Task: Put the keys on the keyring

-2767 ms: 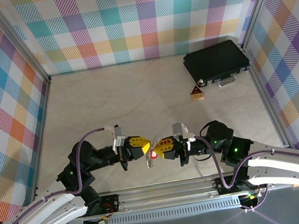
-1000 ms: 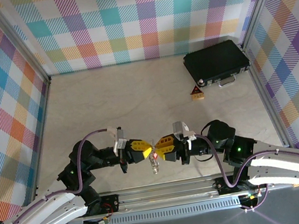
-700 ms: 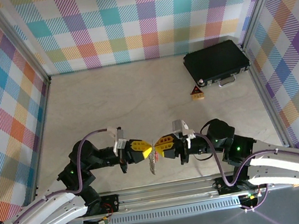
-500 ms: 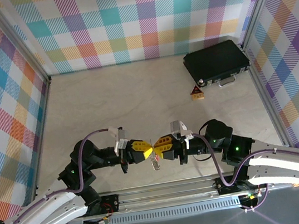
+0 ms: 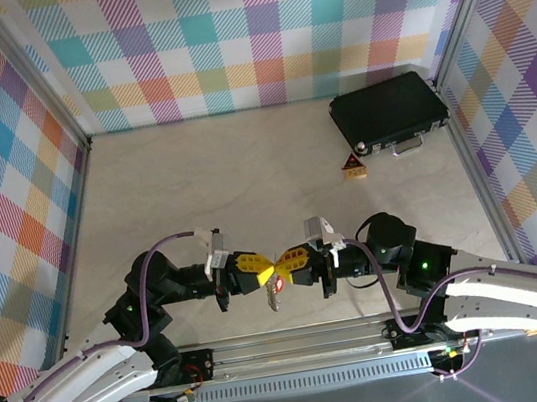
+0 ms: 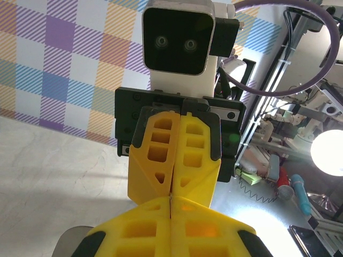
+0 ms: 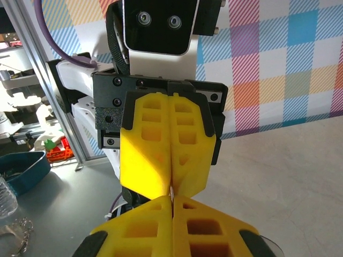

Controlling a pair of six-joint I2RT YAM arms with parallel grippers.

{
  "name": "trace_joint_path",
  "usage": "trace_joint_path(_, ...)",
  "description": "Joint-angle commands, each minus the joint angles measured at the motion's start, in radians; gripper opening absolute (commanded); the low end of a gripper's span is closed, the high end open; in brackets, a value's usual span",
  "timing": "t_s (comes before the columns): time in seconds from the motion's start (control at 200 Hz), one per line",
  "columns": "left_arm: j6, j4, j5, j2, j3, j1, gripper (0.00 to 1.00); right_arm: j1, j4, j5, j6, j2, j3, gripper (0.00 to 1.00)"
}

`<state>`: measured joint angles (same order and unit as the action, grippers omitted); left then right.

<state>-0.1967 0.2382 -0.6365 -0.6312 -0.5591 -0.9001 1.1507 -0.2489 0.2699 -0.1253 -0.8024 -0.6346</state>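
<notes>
— What has changed since a few seconds back?

— The left gripper has shifted a little. The two sets of tips were already close together then; now they meet nose to nose above the near edge of the table (image 5: 215, 179).

— Start on the left, then.

— The left gripper (image 5: 264, 267) lies level, pointing right, its yellow fingers (image 6: 144, 230) pressed flat together with no gap in its wrist view.

— And at the meeting point?

— The key (image 5: 278, 282) shows its red head just below the tips, and the keyring (image 5: 275, 302) hangs down as a silvery strip beneath it, off the table. Both hanging there means something thin is pinched, but I cannot tell which gripper has which piece.

— The right one?

— Also clamped shut, mirroring the left. I judge they face each other so one can steady the ring while the other works the key's hole along it.

— Threaded yet?

— Too small to say. Well off to the right, the little triangular block (image 5: 352, 167) and the black case (image 5: 388, 112) lie clear of the work.
</notes>
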Motion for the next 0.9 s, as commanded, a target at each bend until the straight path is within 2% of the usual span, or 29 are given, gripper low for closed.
trace_joint_path(0.0, 0.012, 0.033, -0.003, 0.009, -0.031, 0.000, 0.00, 0.003, 0.079, 0.023, 0.032, -0.015, -0.043, 0.00)
trace_joint_path(0.18, 0.037, -0.026, -0.002, 0.013, -0.044, -0.001, 0.00, 0.001, 0.226, 0.026, 0.075, -0.046, -0.128, 0.00)
trace_joint_path(0.515, 0.039, -0.022, 0.004, 0.021, -0.039, 0.000, 0.00, 0.001, 0.239, 0.028, 0.028, -0.053, -0.148, 0.00)
trace_joint_path(0.585, 0.041, -0.015, 0.002, 0.022, -0.039, 0.000, 0.00, 0.000, 0.247, 0.026, 0.018, -0.050, -0.154, 0.12)
trace_joint_path(0.655, 0.039, -0.010, 0.002, 0.021, -0.039, -0.001, 0.00, -0.002, 0.246, 0.025, 0.008, -0.046, -0.154, 0.20)
trace_joint_path(0.895, 0.034, 0.002, -0.006, 0.025, -0.036, 0.000, 0.00, -0.012, 0.225, -0.006, -0.052, -0.027, -0.133, 0.29)
